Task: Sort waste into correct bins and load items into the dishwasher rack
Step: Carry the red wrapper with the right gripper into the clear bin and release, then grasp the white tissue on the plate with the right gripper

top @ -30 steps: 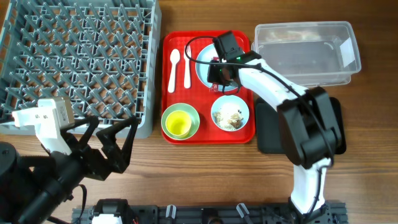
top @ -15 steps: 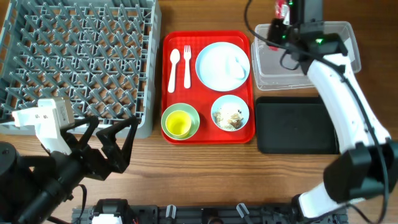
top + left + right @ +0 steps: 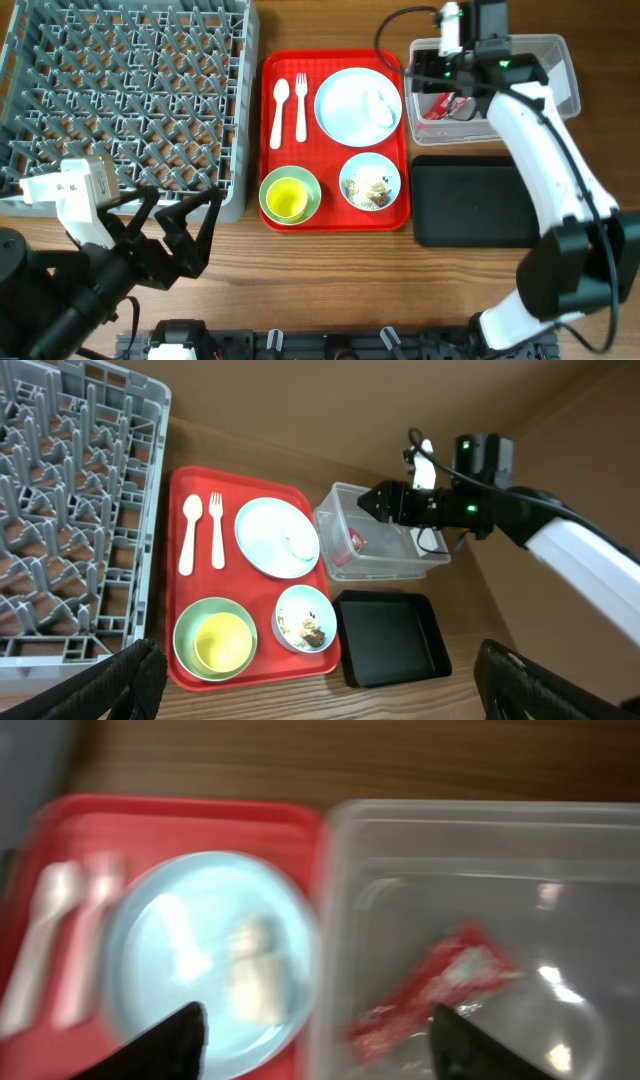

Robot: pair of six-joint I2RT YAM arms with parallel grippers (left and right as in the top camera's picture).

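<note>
The red wrapper [image 3: 450,103] [image 3: 440,985] lies loose inside the clear tub [image 3: 560,75] [image 3: 480,810]. My right gripper [image 3: 428,68] [image 3: 315,1045] hovers open above the tub's left wall, its jaws holding nothing. On the red tray [image 3: 325,160] sit a pale blue plate [image 3: 358,105] [image 3: 205,955], a bowl of crumbs [image 3: 370,182] [image 3: 305,618], a yellow cup [image 3: 287,197] nested in a green bowl, and a white spoon [image 3: 280,105] and fork [image 3: 300,100]. The grey rack [image 3: 120,90] fills the left. My left gripper [image 3: 175,228] [image 3: 320,680] stands wide open at the near table edge.
A shallow black tray [image 3: 475,200] [image 3: 390,635] lies right of the red tray, in front of the clear tub. The right arm stretches from the near right edge over the black tray to the tub.
My right gripper carried the red wrapper from the plate to above the clear tub and opened. The wrapper now lies in the tub. The left arm has not moved.
</note>
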